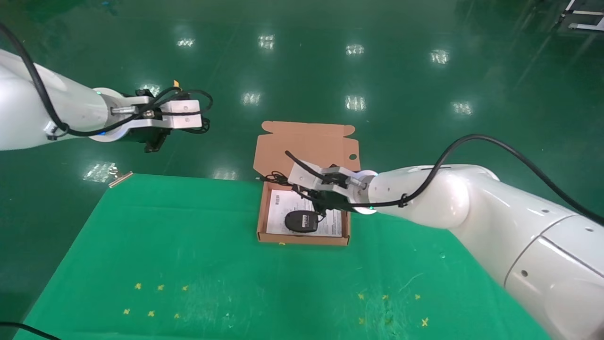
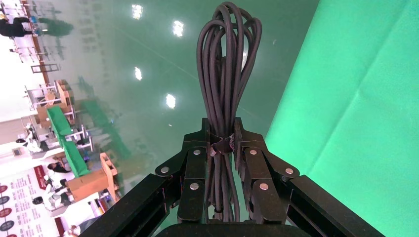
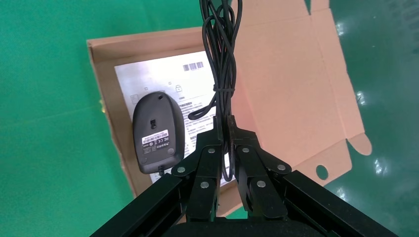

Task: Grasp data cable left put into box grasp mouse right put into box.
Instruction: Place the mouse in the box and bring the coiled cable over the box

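My left gripper (image 2: 221, 126) is shut on the data cable (image 2: 225, 59), a tied black looped bundle. It hangs in the air beyond the table's far left edge in the head view (image 1: 153, 138). The box (image 1: 304, 239) lies open at the table's far middle, with its flap lid (image 1: 306, 146) laid back. The mouse (image 1: 302, 221) lies upside down on the white sheet inside, white label up, and also shows in the right wrist view (image 3: 154, 131). My right gripper (image 1: 322, 204) is over the box, shut on the mouse's bundled cord (image 3: 222, 49), which sticks out past the fingers.
The green cloth table (image 1: 188, 264) has small yellow marks near its front. A short tan strip (image 1: 120, 179) lies at its far left corner. Shiny green floor lies beyond the table. The lid's round hole (image 3: 322, 172) shows near my right gripper.
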You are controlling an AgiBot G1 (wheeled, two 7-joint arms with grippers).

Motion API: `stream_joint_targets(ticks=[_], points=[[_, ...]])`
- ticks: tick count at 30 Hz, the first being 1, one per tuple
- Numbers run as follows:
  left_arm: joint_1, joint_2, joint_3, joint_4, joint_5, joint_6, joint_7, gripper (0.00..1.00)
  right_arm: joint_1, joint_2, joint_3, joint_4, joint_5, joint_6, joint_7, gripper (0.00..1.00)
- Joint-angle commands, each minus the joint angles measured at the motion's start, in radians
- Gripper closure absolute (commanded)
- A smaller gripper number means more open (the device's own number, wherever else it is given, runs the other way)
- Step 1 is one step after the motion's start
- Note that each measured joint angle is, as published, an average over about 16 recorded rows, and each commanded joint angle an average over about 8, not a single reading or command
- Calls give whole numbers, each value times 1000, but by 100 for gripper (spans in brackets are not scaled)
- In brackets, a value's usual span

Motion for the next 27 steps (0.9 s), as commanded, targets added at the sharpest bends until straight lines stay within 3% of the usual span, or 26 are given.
stream_joint_targets(ticks=[1,3,11,22,27], points=[[0,0,0,0,0,0,0,100,-1,0,-14,3,3,5,11,100],[0,0,0,0,0,0,0,100,0,0,-25,6,5,10,19,97],[0,0,0,0,0,1,0,100,3,1,-53,13,13,29,34,0],[32,27,0,1,-27,-28,2,100,6,46,-64,69,12,38,43,0],[75,75,2,43,-59,-90,19,100,23,124,-62,131,2,41,54,0]])
